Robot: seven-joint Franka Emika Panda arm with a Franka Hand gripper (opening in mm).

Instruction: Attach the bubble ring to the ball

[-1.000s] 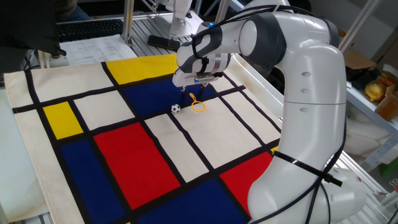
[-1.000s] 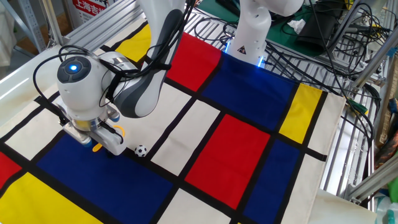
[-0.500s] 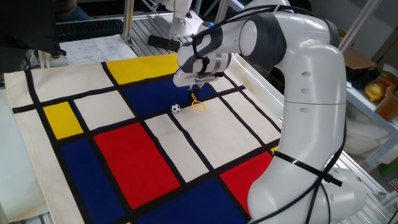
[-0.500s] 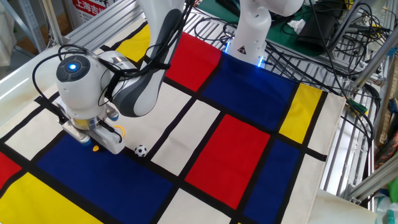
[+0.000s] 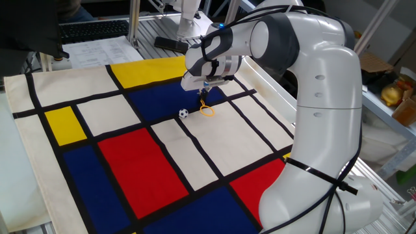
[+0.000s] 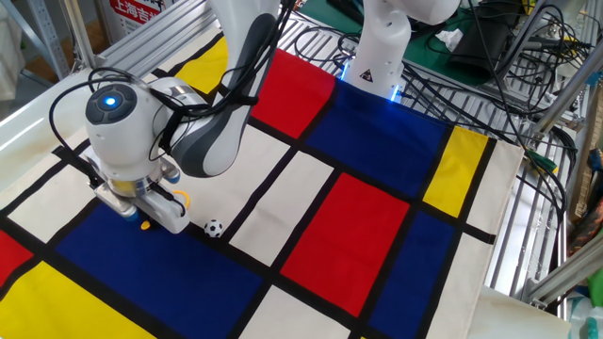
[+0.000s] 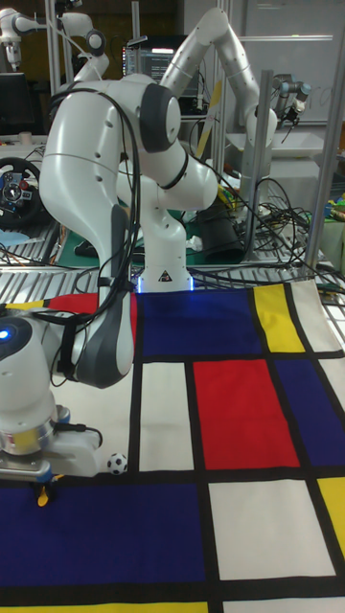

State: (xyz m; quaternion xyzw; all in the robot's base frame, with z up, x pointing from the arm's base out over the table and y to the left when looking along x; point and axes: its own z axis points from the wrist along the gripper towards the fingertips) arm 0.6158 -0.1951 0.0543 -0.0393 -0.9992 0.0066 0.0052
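The ball [image 5: 184, 114], tiny and white with black patches, rests on a white patch of the cloth near a black line. Just right of it lies the orange bubble ring [image 5: 207, 111], its loop on the cloth and its short handle pointing up into my gripper [image 5: 206, 96]. The gripper stands straight down over the handle, closing on it. In the other fixed view the ball [image 6: 215, 228] sits right of the hand, and only an orange bit of the ring [image 6: 144, 224] shows under it. The tall fixed view has the ball [image 7: 117, 464] beside the hand and an orange tip [image 7: 43, 496] beneath.
A cloth [image 5: 162, 169] of red, yellow, blue and white patches with black lines covers the table. The arm's white base [image 6: 377, 52] stands at the cloth's far edge among cables. Cardboard boxes [image 5: 374, 68] sit off the table's right side.
The fingers are closing on the ring's handle, and the ring has shifted slightly on the cloth. The ball has stayed where it was.
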